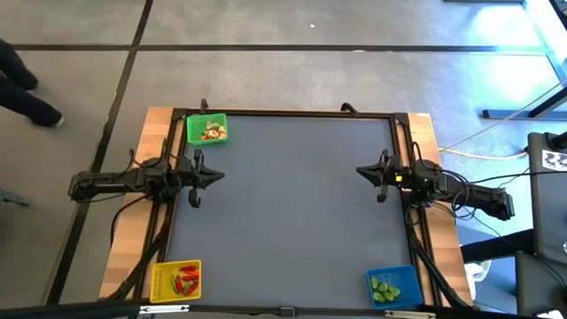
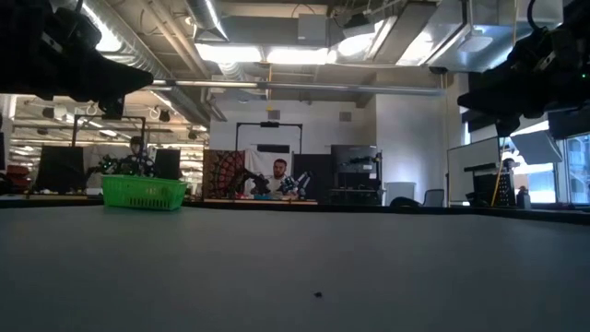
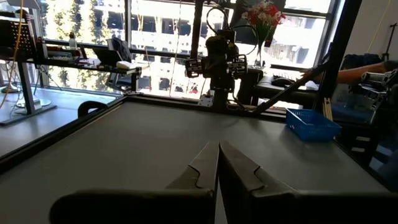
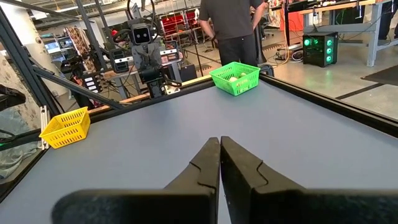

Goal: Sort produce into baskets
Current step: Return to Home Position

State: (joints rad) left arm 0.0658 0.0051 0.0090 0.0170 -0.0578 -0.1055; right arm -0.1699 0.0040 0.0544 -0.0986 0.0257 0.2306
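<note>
The green basket (image 1: 206, 129) stands at the table's far left corner with pale and orange pieces (image 1: 213, 133) in it. The yellow basket (image 1: 176, 280) at the near left corner holds red pieces (image 1: 186, 282). The blue basket (image 1: 393, 287) at the near right corner holds green pieces (image 1: 384, 288). My left gripper (image 1: 219, 175) is shut and empty above the table's left side; its fingers meet in the left wrist view (image 3: 218, 163). My right gripper (image 1: 361, 171) is shut and empty above the right side; it also shows in the right wrist view (image 4: 220, 160).
A tiny dark speck (image 2: 318, 295) lies on the grey mat (image 1: 292, 213). A person (image 4: 231, 28) stands beyond the far left corner; another sits behind the table (image 2: 280, 178). Dark frame rails (image 1: 292, 112) border the mat.
</note>
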